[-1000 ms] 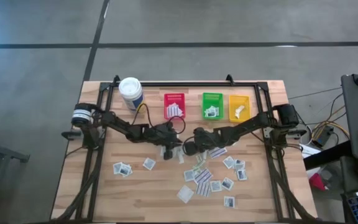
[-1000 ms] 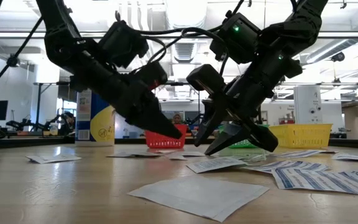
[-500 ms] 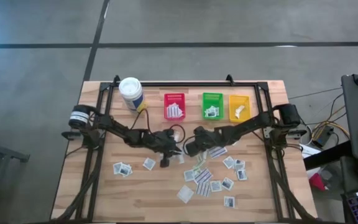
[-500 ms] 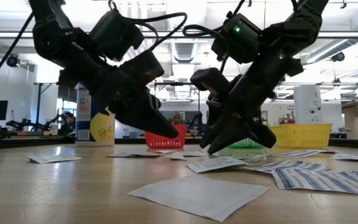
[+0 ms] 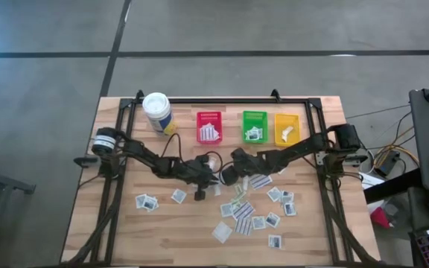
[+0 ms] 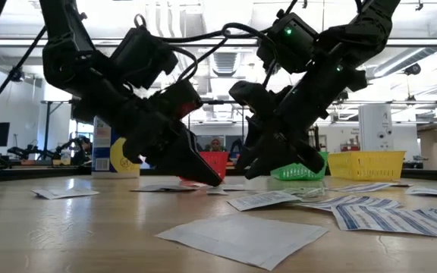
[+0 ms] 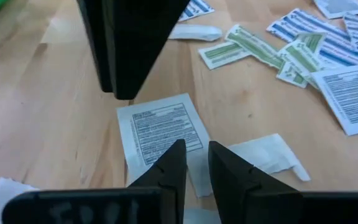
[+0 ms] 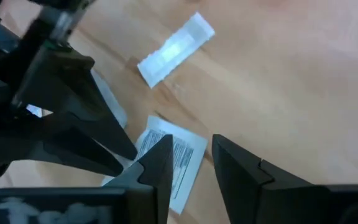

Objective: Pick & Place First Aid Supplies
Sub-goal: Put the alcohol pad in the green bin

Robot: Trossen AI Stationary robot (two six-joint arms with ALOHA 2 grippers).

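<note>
Both grippers meet near the middle of the desk (image 5: 125,231), just in front of the three bins. The left gripper (image 7: 194,165) hangs low over a printed square packet (image 7: 160,127), its fingers (image 7: 169,168) set a narrow gap apart and holding nothing. The right gripper (image 8: 188,165) hovers over the same packet from the other side; its fingers (image 8: 160,162) also stand narrowly apart and empty. In each wrist view the other arm's fingers show close by.

The main risk is a clash: two grippers crowd one packet, and if both descend, the fingers could knock together or pin the packet between them. The packet lies flat on the wood and partly overlaps a plain white one (image 7: 263,155), so narrow fingers may slide over it, push it away, or lift both at once. An oblong packet (image 8: 176,46) lies just beside and could be swept aside.

Counts, from the high view: one red bin (image 5: 208,126), one green bin (image 5: 254,126) and one yellow bin (image 5: 287,127), each already holding some white packets; one canister (image 5: 157,112) at the back left. Loose packets on the desk number over twenty, mostly right of centre, with three to the left; the exact figure cannot be told where they overlap or lie under the arms.
</note>
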